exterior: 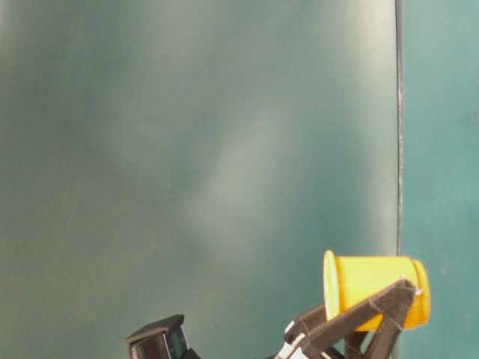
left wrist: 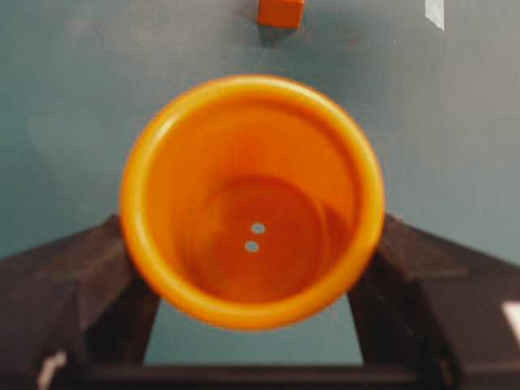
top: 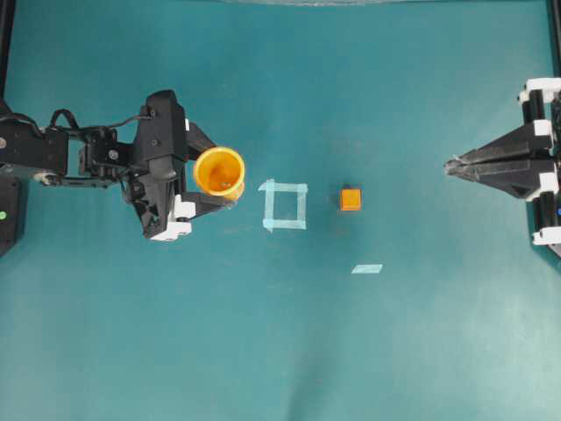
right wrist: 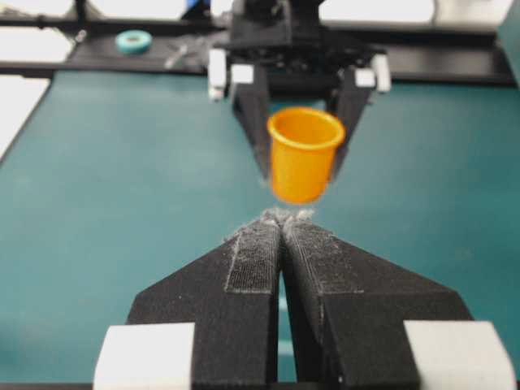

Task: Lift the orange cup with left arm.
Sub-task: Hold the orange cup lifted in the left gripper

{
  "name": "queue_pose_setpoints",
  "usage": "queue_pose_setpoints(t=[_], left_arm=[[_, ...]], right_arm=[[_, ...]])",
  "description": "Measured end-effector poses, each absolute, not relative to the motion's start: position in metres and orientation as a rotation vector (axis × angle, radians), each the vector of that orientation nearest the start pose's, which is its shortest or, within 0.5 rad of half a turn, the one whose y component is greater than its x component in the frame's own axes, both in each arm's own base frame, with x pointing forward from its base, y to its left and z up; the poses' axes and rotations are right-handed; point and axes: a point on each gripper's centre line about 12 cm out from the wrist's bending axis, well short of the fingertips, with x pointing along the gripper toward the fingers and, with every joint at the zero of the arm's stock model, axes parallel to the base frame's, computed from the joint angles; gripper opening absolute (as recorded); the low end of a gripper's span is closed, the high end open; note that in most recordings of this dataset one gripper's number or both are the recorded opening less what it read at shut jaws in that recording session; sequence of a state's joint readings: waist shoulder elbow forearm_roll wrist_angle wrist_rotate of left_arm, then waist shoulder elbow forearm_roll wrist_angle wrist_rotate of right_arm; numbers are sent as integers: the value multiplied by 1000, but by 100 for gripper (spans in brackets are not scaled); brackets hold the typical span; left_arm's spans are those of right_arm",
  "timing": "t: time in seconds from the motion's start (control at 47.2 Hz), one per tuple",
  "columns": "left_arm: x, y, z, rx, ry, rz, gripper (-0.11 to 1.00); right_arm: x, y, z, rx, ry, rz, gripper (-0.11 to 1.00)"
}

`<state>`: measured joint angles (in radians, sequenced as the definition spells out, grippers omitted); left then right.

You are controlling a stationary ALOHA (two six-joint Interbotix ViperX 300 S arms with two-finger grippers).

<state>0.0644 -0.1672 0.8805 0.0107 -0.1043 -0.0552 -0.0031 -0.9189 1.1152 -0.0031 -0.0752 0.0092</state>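
I have the left gripper (top: 209, 189) clamped on the orange cup (top: 219, 171) left of centre in the overhead view, apparently clear of the worktop (top: 280, 351); it looks light, rigid and slick, best held mid-wall, while the right gripper (top: 450, 165) rests pressed closed.

A: Left arm (top: 79, 153)? 
B: Reaching in from the table's left edge; left gripper (top: 210, 180) clamped on the orange cup (top: 219, 171), fingers either side.

A: Right gripper (top: 451, 165)? 
B: Well right of the cup, jaws pressed together, pointing toward it.
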Motion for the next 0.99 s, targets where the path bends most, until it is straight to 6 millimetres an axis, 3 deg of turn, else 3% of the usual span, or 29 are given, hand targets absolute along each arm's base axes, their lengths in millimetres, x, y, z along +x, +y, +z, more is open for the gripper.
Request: queue_pose_setpoints(t=[0.995], left_arm=[[331,21,167,-62,624,73,63]], right_arm=[[209,-1,281,6,140,-3,0]])
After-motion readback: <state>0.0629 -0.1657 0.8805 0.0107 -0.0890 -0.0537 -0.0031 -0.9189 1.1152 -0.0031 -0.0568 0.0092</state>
